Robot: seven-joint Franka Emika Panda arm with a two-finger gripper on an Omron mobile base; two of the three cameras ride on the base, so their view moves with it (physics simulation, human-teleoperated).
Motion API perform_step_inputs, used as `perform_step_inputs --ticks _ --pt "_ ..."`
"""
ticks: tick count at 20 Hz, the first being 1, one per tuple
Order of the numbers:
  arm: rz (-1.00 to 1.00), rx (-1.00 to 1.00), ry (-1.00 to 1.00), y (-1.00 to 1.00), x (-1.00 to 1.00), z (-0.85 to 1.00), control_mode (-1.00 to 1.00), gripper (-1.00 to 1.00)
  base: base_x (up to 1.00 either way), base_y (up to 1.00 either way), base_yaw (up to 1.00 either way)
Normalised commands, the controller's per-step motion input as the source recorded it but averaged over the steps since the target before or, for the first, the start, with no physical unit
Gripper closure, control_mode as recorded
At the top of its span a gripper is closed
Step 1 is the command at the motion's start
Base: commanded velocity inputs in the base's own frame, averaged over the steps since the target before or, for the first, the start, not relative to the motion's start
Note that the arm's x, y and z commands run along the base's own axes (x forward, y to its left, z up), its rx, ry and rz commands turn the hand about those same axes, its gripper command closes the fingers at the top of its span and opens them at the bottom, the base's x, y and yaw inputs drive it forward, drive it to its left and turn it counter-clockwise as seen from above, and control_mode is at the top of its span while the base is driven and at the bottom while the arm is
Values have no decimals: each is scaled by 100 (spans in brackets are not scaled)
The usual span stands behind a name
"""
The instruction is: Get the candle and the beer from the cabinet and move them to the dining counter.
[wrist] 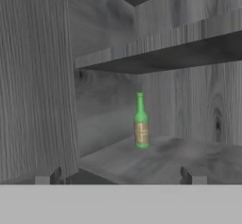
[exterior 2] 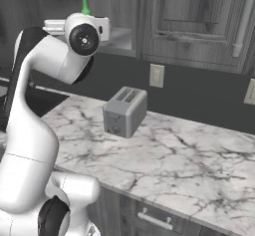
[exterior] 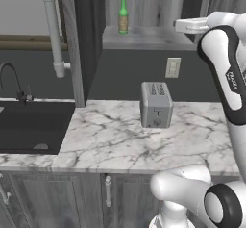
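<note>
Glossy green glass beer (wrist: 140, 121), matt grey wood-grain cabinet (wrist: 38, 86), brushed-metal toaster (exterior: 156, 105).

Cabinet shelf (wrist: 189, 154) — beer (wrist: 141, 121) upright

You see a dim, evenly lit render with no glare, soft and low-resolution throughout, where the cabinet (wrist: 42, 76) interior falls into shadow and the marble worktop (exterior: 144, 145) looks brightest.

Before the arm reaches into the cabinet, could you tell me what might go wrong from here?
1. The beer is tall, narrow and upright far back on the shelf; a jaw nudging it could topple it.
2. The open cabinet door stands close beside the open gripper and could be clipped.
</note>
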Motion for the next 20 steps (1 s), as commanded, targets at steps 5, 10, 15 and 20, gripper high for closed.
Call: perform_step_inputs --ticks 5,10,15,20 --pt "1 0 0 -1 20 0 -100 -100 0 0 0" --pt "2 0 -5 11 3 0 -100 -100 0 0 0" --pt "0 0 -5 22 15 0 -100 -100 0 0 0" --pt "0 0 0 11 29 0 -100 -100 0 0 0"
